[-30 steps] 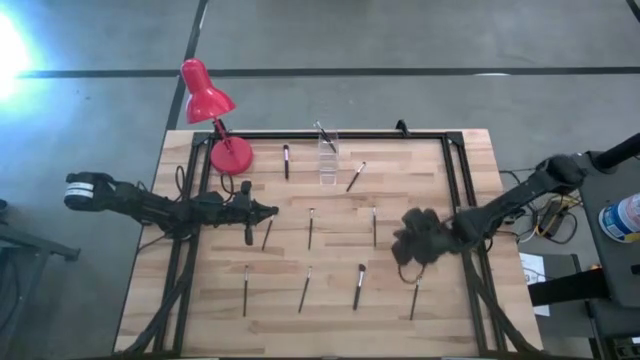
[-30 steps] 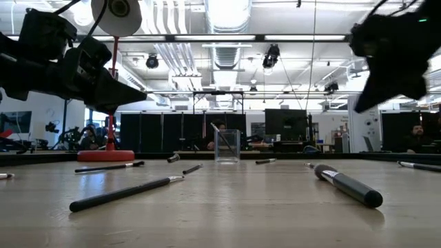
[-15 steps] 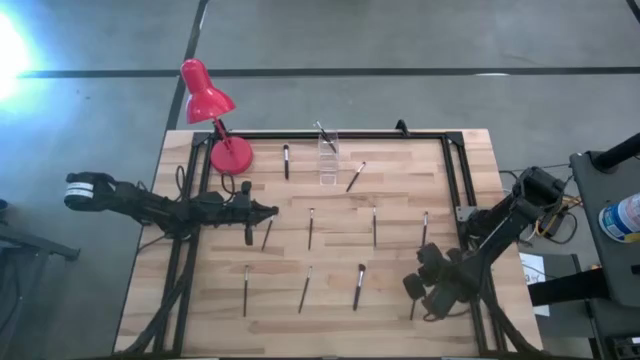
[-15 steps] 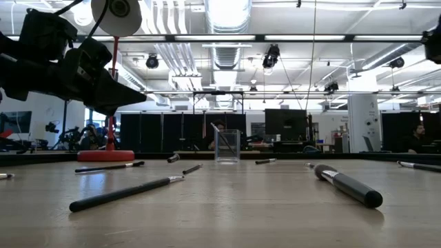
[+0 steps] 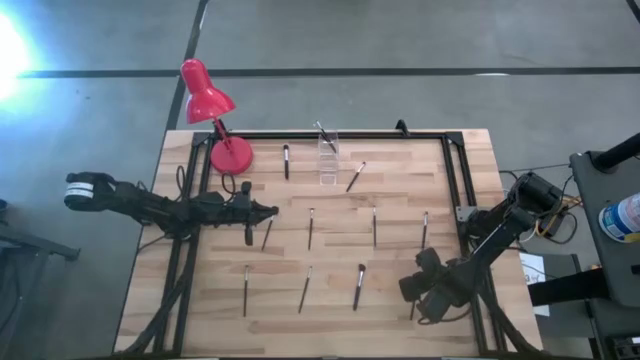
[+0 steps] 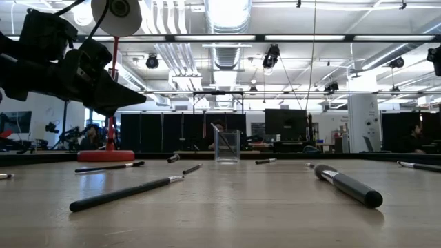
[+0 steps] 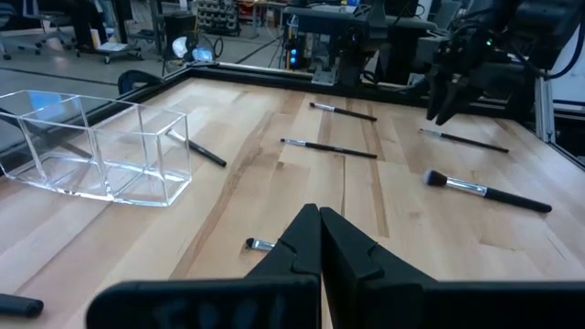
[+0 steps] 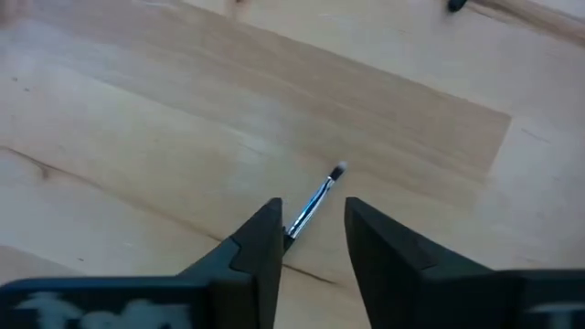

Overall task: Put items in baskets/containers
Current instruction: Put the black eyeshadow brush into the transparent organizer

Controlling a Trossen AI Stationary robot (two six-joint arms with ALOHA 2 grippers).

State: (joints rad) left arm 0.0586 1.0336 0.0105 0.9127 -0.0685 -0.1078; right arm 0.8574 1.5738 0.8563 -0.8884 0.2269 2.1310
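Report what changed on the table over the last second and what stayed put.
The right gripper swung from mid-table toward the near right corner and opened its fingers; it now hovers over a brush lying there, not yet gripped. The left gripper stayed shut in place. The other brushes, clear holder and red lamp did not move.

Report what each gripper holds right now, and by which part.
Nothing is held. The right gripper stands open above a thin dark-handled brush lying on the table; the left gripper is shut on nothing.
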